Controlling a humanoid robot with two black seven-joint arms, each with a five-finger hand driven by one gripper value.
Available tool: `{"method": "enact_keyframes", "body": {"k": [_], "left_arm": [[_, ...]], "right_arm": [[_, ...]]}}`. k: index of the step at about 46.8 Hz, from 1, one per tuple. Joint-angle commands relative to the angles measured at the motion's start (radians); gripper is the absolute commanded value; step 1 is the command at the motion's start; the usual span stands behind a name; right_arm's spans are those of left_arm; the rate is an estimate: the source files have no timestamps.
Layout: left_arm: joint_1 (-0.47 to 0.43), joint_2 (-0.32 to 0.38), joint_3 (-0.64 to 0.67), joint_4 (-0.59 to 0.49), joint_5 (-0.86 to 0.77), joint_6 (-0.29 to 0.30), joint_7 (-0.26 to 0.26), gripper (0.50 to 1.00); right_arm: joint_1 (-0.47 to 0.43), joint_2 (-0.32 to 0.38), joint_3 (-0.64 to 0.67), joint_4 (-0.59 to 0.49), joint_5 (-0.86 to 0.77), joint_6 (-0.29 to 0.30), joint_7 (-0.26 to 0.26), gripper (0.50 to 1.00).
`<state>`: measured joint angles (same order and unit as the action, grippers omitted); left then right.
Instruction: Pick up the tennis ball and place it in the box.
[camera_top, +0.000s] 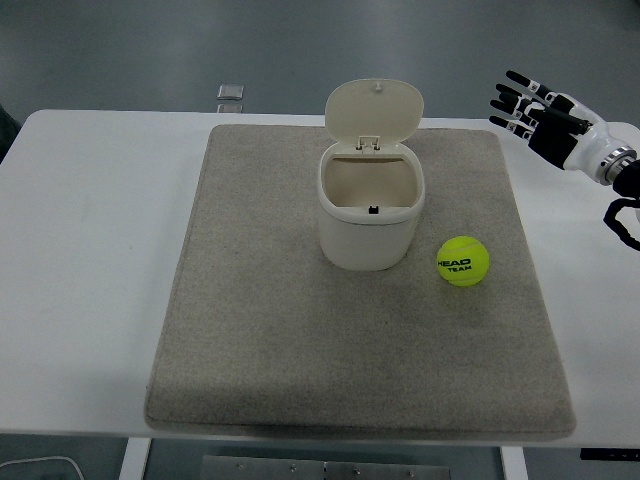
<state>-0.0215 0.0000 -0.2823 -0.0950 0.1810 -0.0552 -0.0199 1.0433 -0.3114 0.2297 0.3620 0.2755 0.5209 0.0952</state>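
Observation:
A yellow-green tennis ball with black print lies on the grey mat, right of centre. Just to its left stands a cream box, a small bin whose hinged lid is swung up and open. My right hand hovers at the upper right, above the mat's far right corner, well behind and to the right of the ball. Its fingers are spread and hold nothing. The left arm does not show.
The mat covers most of the white table. A small flat square object sits on the floor past the table's far edge. Bare table strips run on both sides of the mat.

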Motion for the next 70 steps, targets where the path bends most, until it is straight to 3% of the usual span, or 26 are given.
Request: {"method": "enact_keyframes", "body": {"k": [1,42,64,70], "left_arm": [[0.0,0.0,0.0,0.0,0.0,0.0,0.0,0.992],[0.0,0.0,0.002,-0.002,0.0,0.002,0.0,0.992],[0.0,0.0,0.0,-0.002,0.0,0.002,0.0,0.992],[0.0,0.0,0.0,-0.002,0.0,0.002,0.0,0.992]], "right_arm": [[0.0,0.008,-0.001,0.0,0.001,0.001,-0.002,0.919],[-0.003,0.012,0.037,-0.009,0.034,-0.036,0.001,0.919],[-0.003,0.017,0.039,-0.023,0.027,-0.019,0.006,0.919],[-0.002,0.012,0.037,-0.015,0.011,0.001,0.029,0.919]]}}
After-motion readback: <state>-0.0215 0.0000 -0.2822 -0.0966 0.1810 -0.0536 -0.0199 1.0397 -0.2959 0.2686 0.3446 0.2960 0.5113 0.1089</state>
